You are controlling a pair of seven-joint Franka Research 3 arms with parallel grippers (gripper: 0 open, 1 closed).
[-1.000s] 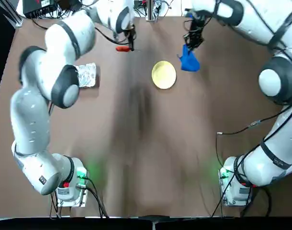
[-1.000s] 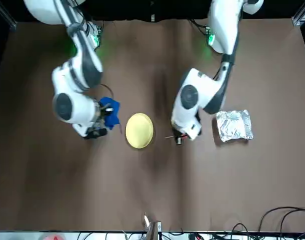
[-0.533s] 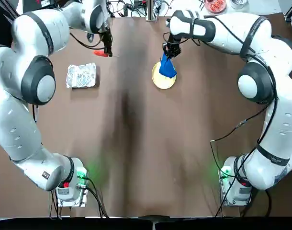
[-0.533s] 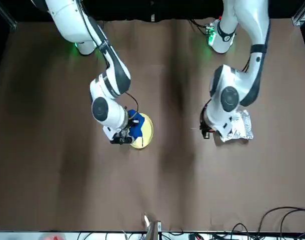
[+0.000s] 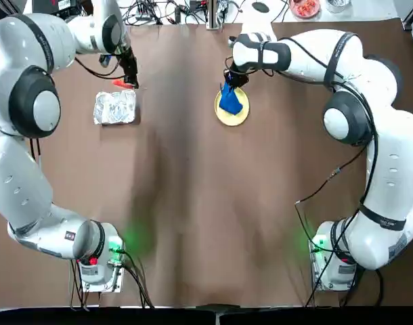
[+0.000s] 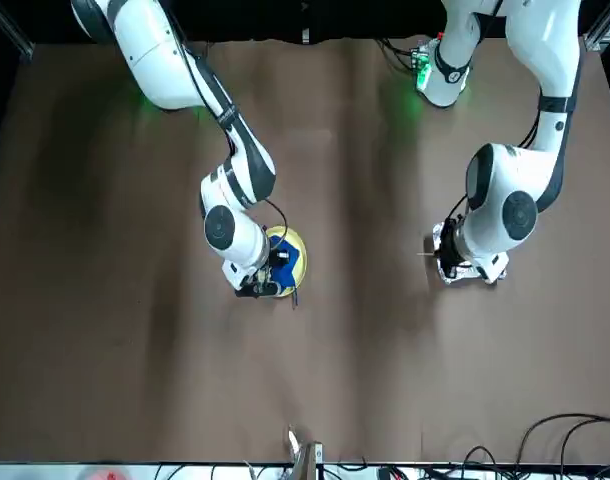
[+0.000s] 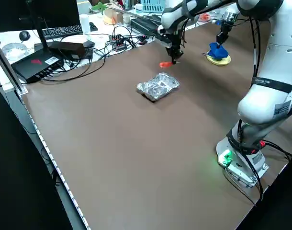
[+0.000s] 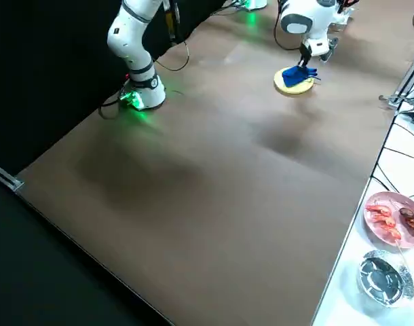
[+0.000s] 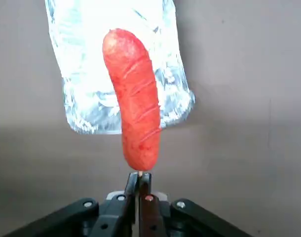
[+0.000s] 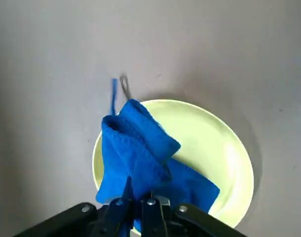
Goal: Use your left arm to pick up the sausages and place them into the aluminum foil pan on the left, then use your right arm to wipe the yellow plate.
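Now the sausage (image 9: 135, 98) hangs nearer the foil pan (image 5: 115, 107).

Top view: we look straight down on the table (image 5: 206, 203), arm bases at the lower edge.
Front view: we face the robot from across the table, high up, bases at the upper edge.
Left side view: raised, diagonal, wide; foil pan (image 7: 158, 86) mid-frame.
Right side view: raised, diagonal, wide; yellow plate (image 8: 293, 81) far off.
Left wrist view: close, looking past its fingers at the sausage (image 9: 135, 98) and pan.
Right wrist view: close, on the plate and blue cloth (image 10: 140, 158).
Top, front and left side views share pan and plate.
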